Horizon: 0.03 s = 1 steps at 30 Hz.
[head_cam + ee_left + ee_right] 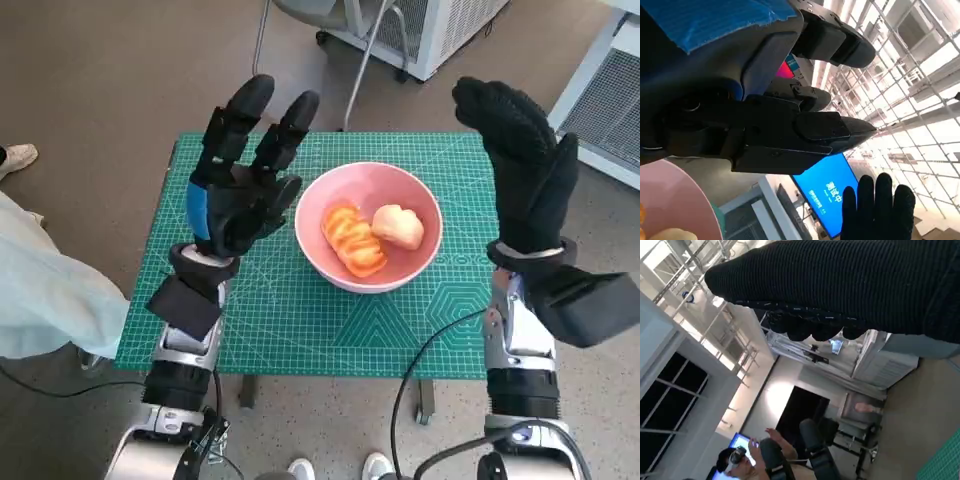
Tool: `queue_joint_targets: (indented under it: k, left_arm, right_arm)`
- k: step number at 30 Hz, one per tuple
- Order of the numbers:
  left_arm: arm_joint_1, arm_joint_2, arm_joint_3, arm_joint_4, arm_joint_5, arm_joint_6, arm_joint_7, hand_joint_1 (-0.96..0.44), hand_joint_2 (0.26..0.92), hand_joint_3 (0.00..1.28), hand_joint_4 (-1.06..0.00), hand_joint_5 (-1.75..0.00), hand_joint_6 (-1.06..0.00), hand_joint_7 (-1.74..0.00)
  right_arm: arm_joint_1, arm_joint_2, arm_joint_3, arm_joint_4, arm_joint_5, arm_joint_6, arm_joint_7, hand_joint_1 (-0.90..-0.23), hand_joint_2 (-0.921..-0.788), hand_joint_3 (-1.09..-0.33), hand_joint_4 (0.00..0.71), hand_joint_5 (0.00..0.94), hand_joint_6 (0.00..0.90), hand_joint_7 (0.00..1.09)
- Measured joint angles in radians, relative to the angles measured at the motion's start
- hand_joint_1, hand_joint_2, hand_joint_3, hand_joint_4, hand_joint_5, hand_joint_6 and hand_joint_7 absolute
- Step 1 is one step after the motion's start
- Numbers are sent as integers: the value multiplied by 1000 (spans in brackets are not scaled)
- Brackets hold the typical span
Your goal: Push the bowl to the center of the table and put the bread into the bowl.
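Sitting between raised hands: bowl [368, 228] with bread [398, 227].

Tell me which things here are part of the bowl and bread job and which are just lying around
Part of the job:
pink bowl, near the table's middle
two pieces of bread in it: orange bread, pale bread
green mat
left hand and right hand, both raised and holding nothing

Just around:
white cabinet
chair legs
person's shoes

- left wrist view: bowl [685, 200] cut off by edge, good part of it still shows
- bread [670, 234] there partly in view, orange and pale
- right wrist view: right hand [850, 285] fingers mostly hidden
- blue screen [827, 197] text too small to read
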Motion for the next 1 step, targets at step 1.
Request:
queue_joint_targets:
  k: [1]
  left_arm:
    - [2, 0, 2, -2, -1, 0, -1, -266, 921, 254, -467, -12, -273, -570]
  right_arm:
    - [1, 0, 0, 0, -3, 0, -2, -655, -921, -757, 356, 2, 41, 791]
